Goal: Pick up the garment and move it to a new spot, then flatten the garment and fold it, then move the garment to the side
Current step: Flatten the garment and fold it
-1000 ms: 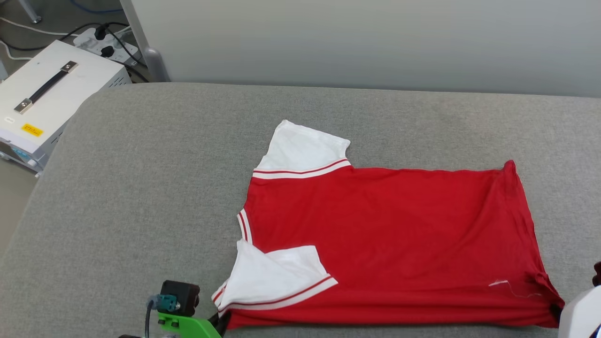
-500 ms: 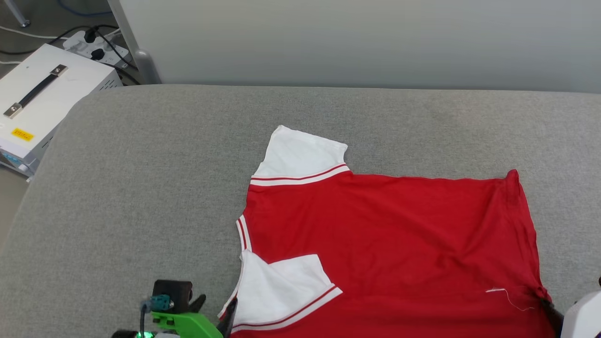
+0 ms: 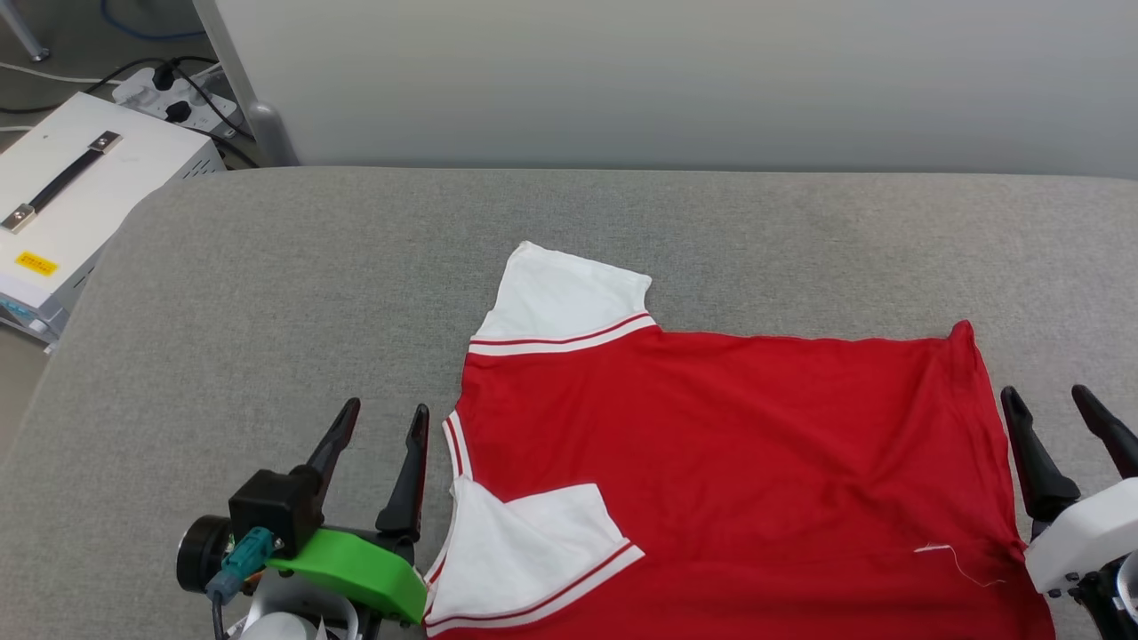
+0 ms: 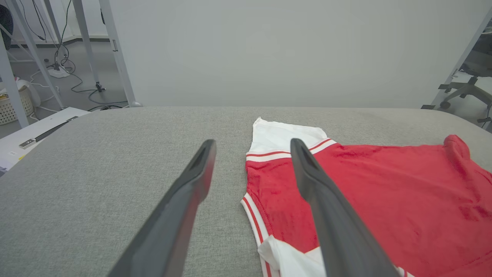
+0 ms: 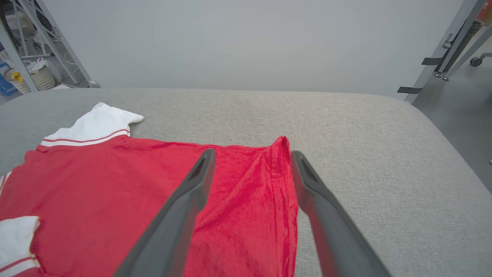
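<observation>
The garment (image 3: 729,427) lies flat on the grey padded table (image 3: 267,293), a red jersey with its neck to the left and its hem to the right. One white sleeve (image 3: 569,293) points to the far side; the other (image 3: 524,542) is folded onto the body at the near left. No number or lettering shows on this side. My left gripper (image 3: 385,409) is open just left of the striped neck trim (image 4: 253,219), holding nothing. Open as well, my right gripper (image 3: 1044,391) stands at the hem (image 5: 284,184), one finger over the red cloth and the other over bare table.
A white box with a black handle (image 3: 80,187) sits off the table's left end, with a power strip and cables (image 3: 178,98) and a metal leg (image 3: 258,133) behind it. A pale wall panel (image 3: 622,80) closes the far side. The table's right end drops to the floor (image 5: 453,115).
Both grippers have come up from the near edge and now stand beside the garment's two ends with fingers spread. The head camera has shifted slightly. The garment lies flat as before.
</observation>
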Controlling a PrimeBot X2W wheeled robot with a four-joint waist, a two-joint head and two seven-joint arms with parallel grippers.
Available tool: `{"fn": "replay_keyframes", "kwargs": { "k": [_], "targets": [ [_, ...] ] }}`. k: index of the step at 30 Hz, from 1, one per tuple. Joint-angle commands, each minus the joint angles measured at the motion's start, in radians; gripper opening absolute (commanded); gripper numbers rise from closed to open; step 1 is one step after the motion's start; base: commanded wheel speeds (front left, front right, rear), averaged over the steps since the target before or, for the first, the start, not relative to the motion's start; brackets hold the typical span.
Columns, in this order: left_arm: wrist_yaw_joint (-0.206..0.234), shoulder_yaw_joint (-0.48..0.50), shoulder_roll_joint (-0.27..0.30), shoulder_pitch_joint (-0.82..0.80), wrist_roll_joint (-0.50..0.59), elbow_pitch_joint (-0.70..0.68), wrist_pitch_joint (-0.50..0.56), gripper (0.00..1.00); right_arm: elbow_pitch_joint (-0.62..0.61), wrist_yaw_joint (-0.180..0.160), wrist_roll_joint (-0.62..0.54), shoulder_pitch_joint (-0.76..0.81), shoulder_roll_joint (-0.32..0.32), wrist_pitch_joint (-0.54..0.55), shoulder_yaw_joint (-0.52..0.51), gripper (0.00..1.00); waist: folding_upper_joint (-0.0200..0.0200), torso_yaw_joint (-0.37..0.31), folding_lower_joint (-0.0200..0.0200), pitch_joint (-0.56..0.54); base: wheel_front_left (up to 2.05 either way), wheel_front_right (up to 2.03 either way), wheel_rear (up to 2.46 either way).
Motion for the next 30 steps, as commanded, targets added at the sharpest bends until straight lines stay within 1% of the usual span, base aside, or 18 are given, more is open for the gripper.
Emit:
{"fn": "replay_keyframes", "kwargs": {
  "k": [1,3,6,10,12,17,21,24,28,30],
  "targets": [
    [0.000,0.013,-0.008,-0.017,0.012,0.004,-0.012,1.00,-0.016,-0.001,0.007,-0.018,0.010,-0.032,0.000,1.00,0.0069,0.000,0.0000,0.002,0.00,0.00,0.00],
    [-0.002,0.031,-0.021,-0.016,0.017,0.009,-0.021,1.00,-0.034,-0.001,-0.003,-0.015,0.011,-0.073,0.016,1.00,0.0069,-0.003,0.0000,0.006,0.00,0.00,0.00],
    [-0.018,0.042,-0.033,-0.017,0.029,0.022,-0.024,1.00,-0.047,-0.001,-0.017,-0.011,0.017,-0.124,0.031,1.00,0.0069,-0.009,0.0000,0.015,0.00,0.00,0.00],
    [-0.035,0.064,-0.053,-0.032,0.046,0.016,-0.026,1.00,-0.048,-0.001,-0.030,-0.014,0.027,-0.161,0.044,1.00,0.0069,-0.021,0.0000,0.036,0.00,0.00,0.00],
    [-0.051,0.073,-0.061,-0.045,0.046,0.013,-0.026,1.00,-0.050,-0.001,-0.032,-0.017,0.034,-0.173,0.051,1.00,0.0069,-0.031,0.0000,0.052,0.00,0.00,0.00],
    [-0.102,0.074,-0.038,-0.136,0.052,0.026,-0.011,1.00,-0.060,-0.001,-0.035,-0.042,0.051,-0.194,0.072,1.00,0.0069,-0.074,0.0000,0.113,0.00,0.00,0.00],
    [-0.146,0.068,-0.005,-0.254,0.039,0.036,0.082,1.00,-0.066,-0.001,-0.040,-0.066,0.066,-0.205,0.084,1.00,0.0069,-0.120,0.0000,0.174,0.00,0.00,0.00],
    [-0.170,0.076,0.022,-0.362,0.022,0.039,0.153,1.00,-0.071,-0.001,-0.043,-0.089,0.076,-0.216,0.099,1.00,0.0069,-0.156,0.0000,0.228,0.00,0.00,0.00],
    [-0.201,0.061,0.084,-0.527,0.003,0.076,0.325,1.00,-0.077,-0.001,-0.077,-0.121,0.082,-0.231,0.126,1.00,0.0069,-0.203,0.0000,0.303,0.00,0.00,0.00],
    [-0.215,0.045,0.119,-0.604,-0.018,0.109,0.429,1.00,-0.083,-0.001,-0.083,-0.138,0.097,-0.240,0.145,1.00,0.0069,-0.229,0.0000,0.338,0.00,0.00,0.00]
  ]
}}
